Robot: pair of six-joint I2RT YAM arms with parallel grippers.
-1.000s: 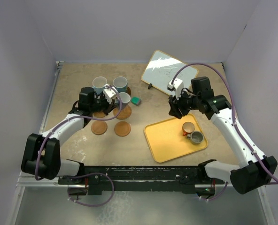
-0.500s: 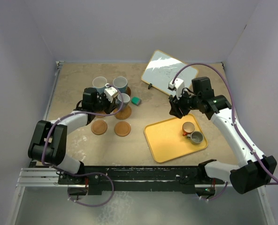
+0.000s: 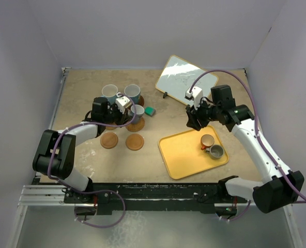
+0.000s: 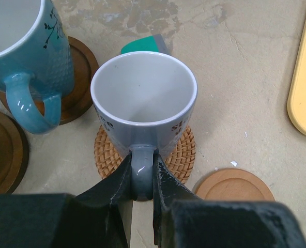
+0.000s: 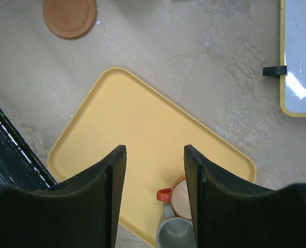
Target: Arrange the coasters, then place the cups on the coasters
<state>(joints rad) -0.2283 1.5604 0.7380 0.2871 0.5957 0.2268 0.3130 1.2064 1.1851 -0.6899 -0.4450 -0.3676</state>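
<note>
Top camera high above near edge, whole bench (image 3: 148,155) below. Wrist cameras close, looking down; right shares tray (image 5: 142,119) with top.

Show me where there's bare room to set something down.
The tray left of its two cups is bare, as is the table between tray and empty coasters. Crowded: the back cups around the left end effector.

glossy glazed grey mug (image 4: 142,93), rough woven coaster (image 4: 183,153), smooth matt yellow tray (image 5: 142,121).

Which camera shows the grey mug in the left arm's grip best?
Left wrist view: the grey mug sits mid-frame, handle pinched by the left tool, over a woven coaster. The top view shows it tiny; the right wrist view misses it.
</note>
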